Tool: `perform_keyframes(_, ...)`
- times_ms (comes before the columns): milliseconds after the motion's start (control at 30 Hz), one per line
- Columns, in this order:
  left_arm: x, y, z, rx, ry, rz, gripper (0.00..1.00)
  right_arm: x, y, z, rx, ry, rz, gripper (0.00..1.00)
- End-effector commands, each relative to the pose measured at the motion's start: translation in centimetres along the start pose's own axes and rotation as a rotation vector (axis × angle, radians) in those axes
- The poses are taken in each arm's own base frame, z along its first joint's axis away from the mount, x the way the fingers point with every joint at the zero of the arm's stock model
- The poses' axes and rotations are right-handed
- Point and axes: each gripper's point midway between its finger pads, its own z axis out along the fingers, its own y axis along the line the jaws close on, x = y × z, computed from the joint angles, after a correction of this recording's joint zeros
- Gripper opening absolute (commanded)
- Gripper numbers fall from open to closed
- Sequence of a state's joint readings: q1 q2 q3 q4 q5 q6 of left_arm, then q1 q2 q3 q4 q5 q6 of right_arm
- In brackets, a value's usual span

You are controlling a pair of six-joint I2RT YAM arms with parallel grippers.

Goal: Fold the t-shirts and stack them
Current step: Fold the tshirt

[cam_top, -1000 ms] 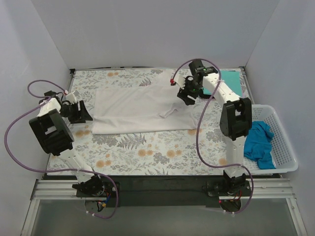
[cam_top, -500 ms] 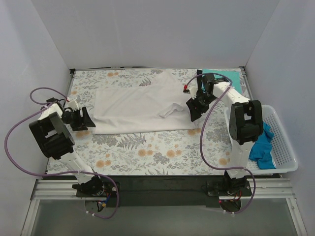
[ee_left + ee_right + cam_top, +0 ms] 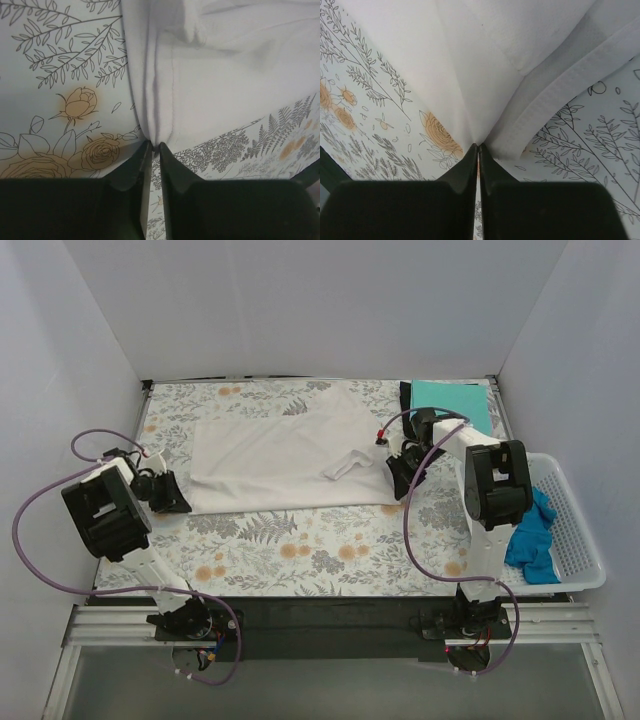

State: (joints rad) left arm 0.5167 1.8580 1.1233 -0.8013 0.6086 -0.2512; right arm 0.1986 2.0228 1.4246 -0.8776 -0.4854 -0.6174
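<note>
A white t-shirt [image 3: 285, 462] lies spread flat across the middle of the floral table cloth [image 3: 300, 550]. My left gripper [image 3: 178, 497] pinches its near left corner; in the left wrist view the gripper [image 3: 154, 146] is shut on a bunched fold of the white t-shirt [image 3: 210, 75]. At the shirt's near right corner my right gripper [image 3: 397, 480] is shut too, and the right wrist view has its tips [image 3: 478, 146] nipping the white t-shirt [image 3: 485, 60] by its hem. A folded teal t-shirt [image 3: 452, 400] rests at the back right. A bright blue t-shirt [image 3: 528, 532] lies crumpled in the basket.
A white lattice basket [image 3: 575, 530] stands off the table's right side beside the right arm. White walls close in the table on the left, back and right. Purple cables loop from both arms.
Both grippers came down to the white shirt's near corners and shut on the cloth. The right arm swung from the back toward the shirt's right edge.
</note>
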Motion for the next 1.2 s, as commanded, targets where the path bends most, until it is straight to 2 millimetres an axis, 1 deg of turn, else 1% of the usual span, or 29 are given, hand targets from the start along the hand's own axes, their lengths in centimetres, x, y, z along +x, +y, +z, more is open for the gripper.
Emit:
perform_keyframes(0, 1.5, 1.1, 0.5, -0.059, 0.048, 0.013, 0.00, 0.5, -0.1, 0.1, 0.022, 0.009, -0.005, 0.02)
perform_keyframes(67, 1.7, 1.0, 0.3, -0.063, 0.050, 0.021, 0.00, 1.2, 0.1, 0.1, 0.025, 0.022, 0.003, 0.01)
perform_keyframes(100, 2.0, 1.0, 0.3, -0.070, 0.057, 0.021, 0.00, 1.2, 0.3, -0.2, 0.031, 0.018, -0.001, 0.01)
perform_keyframes(167, 2.3, 1.0, 0.0, -0.077, 0.063, 0.037, 0.00, 2.2, 0.8, -0.3, 0.035, 0.040, 0.013, 0.01)
perform_keyframes(267, 2.5, 0.9, -0.6, -0.091, 0.064, 0.063, 0.00, 2.8, 1.6, -1.2, 0.049, 0.032, 0.014, 0.01)
perform_keyframes(400, 3.2, 0.3, -1.9, -0.103, 0.076, 0.101, 0.00, 4.4, 3.7, -2.1, 0.030, 0.046, 0.023, 0.01)
perform_keyframes(467, 2.7, -0.3, -2.8, -0.097, 0.069, 0.148, 0.00, 4.6, 4.6, -2.5, 0.006, 0.046, 0.019, 0.02)
perform_keyframes(500, 2.3, -0.8, -3.2, -0.075, 0.055, 0.173, 0.07, 4.8, 4.9, -2.8, -0.005, 0.056, 0.027, 0.12)
perform_keyframes(533, 0.8, -2.4, -4.2, -0.024, 0.004, 0.214, 0.16, 3.8, 4.9, -3.5, 0.003, 0.032, 0.013, 0.27)
perform_keyframes(567, -0.3, -3.1, -4.7, -0.005, -0.033, 0.248, 0.25, 3.1, 4.9, -4.0, 0.005, 0.010, 0.007, 0.31)
perform_keyframes(600, -1.3, -4.0, -5.4, 0.027, -0.076, 0.290, 0.35, 2.1, 4.9, -4.9, 0.019, -0.023, 0.004, 0.34)
perform_keyframes(633, -2.5, -5.1, -6.2, 0.049, -0.120, 0.324, 0.45, 0.4, 4.9, -6.1, 0.033, -0.072, -0.015, 0.35)
perform_keyframes(667, -4.0, -6.7, -7.1, 0.081, -0.192, 0.377, 0.50, -0.9, 4.9, -6.8, 0.042, -0.107, -0.026, 0.35)
perform_keyframes(700, -5.0, -8.5, -7.3, 0.097, -0.222, 0.443, 0.53, -1.9, 5.1, -7.3, 0.042, -0.135, -0.021, 0.34)
perform_keyframes(733, -5.7, -9.9, -7.4, 0.111, -0.246, 0.487, 0.54, -3.8, 5.4, -8.5, 0.040, -0.191, -0.045, 0.34)
perform_keyframes(767, -6.9, -11.7, -8.0, 0.111, -0.309, 0.575, 0.54, -4.7, 5.6, -8.8, 0.034, -0.211, -0.047, 0.34)
perform_keyframes(800, -6.3, -14.9, -6.6, 0.174, -0.296, 0.656, 0.54, -5.3, 5.9, -8.4, 0.020, -0.212, -0.048, 0.33)
perform_keyframes(833, -6.2, -16.7, -6.0, 0.203, -0.305, 0.689, 0.53, -6.0, 6.1, -8.4, 0.010, -0.222, -0.036, 0.28)
perform_keyframes(867, -6.8, -20.8, -5.5, 0.240, -0.368, 0.834, 0.52, -6.7, 6.2, -8.4, 0.007, -0.232, -0.038, 0.25)
perform_keyframes(900, -6.7, -22.6, -4.7, 0.249, -0.385, 0.879, 0.50, -6.8, 6.1, -7.6, -0.010, -0.217, -0.022, 0.21)
perform_keyframes(933, -5.9, -23.6, -3.5, 0.262, -0.386, 0.887, 0.48, -6.9, 6.2, -7.2, -0.031, -0.218, -0.004, 0.15)
perform_keyframes(967, -5.2, -28.7, -1.9, 0.332, -0.421, 1.032, 0.47, -6.7, 6.3, -6.4, -0.047, -0.211, 0.025, 0.12)
perform_keyframes(1000, -4.9, -29.8, -0.5, 0.312, -0.419, 1.069, 0.47, -6.4, 6.2, -5.6, -0.063, -0.198, 0.055, 0.07)
perform_keyframes(1067, -4.1, -33.1, 1.5, 0.332, -0.420, 1.162, 0.45, -5.8, 6.1, -4.7, -0.070, -0.192, 0.106, 0.02)
perform_keyframes(1100, -2.2, -36.3, 3.0, 0.389, -0.395, 1.235, 0.45, -5.2, 5.9, -4.0, -0.067, -0.187, 0.122, 0.01)
perform_keyframes(1133, -2.0, -37.4, 5.1, 0.391, -0.355, 1.252, 0.44, -4.7, 5.7, -3.6, -0.057, -0.175, 0.142, 0.01)
perform_keyframes(1167, -0.3, -39.6, 6.5, 0.428, -0.315, 1.279, 0.42, -4.4, 5.7, -3.3, -0.055, -0.171, 0.159, 0.01)
